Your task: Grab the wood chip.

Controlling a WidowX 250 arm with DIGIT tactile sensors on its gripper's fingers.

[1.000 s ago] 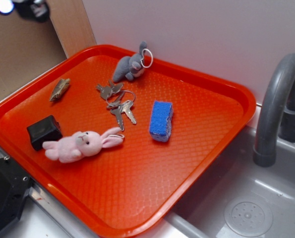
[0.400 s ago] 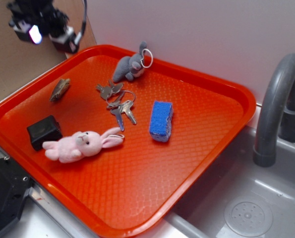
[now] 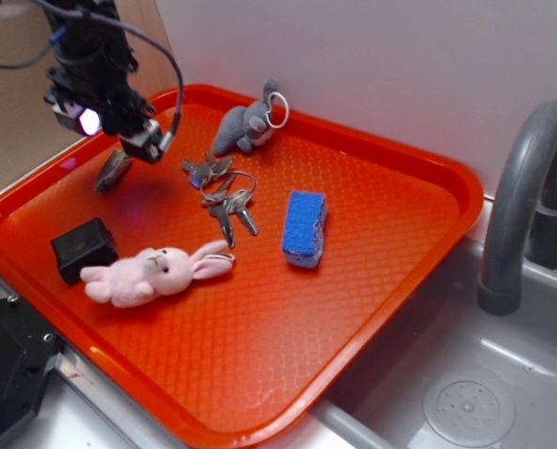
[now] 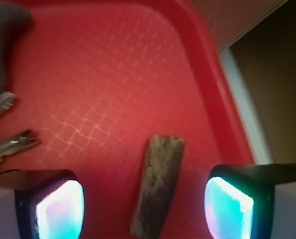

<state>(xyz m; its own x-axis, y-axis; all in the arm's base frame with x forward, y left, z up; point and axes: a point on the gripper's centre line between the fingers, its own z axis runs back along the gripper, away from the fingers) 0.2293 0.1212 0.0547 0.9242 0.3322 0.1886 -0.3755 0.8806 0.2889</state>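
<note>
My gripper (image 3: 119, 126) has swung in from the upper-left corner of the scene and dropped over the left part of the orange tray (image 3: 418, 243); a second ago it was barely in frame, well away from everything. Now it hangs just above the wood chip (image 3: 112, 169), partly covering it in the exterior view. In the wrist view the wood chip (image 4: 158, 183) lies flat on the tray between my two lit fingertips (image 4: 60, 209), both of them clear of it with tray showing on either side, so the claw is spread wide and grasping nothing. I judge the approach is nearly done: what is left is to descend and close. The chip runs roughly lengthwise between the pads, which should suit a pinch across its narrow width, though it is thin and lies flush on the textured surface, so I expect I need to go low.

Counting what sits on the tray: one wood chip, one bunch of silver keys (image 3: 224, 192) near it toward the middle, one black block (image 3: 83, 248) at the front left, one pink plush rabbit (image 3: 156, 273) just beside the block, one grey plush animal (image 3: 248, 124) at the back rim, and one blue sponge (image 3: 304, 227). Off the tray to the right stands one grey faucet (image 3: 526, 201) over the sink (image 3: 465, 402).
</note>
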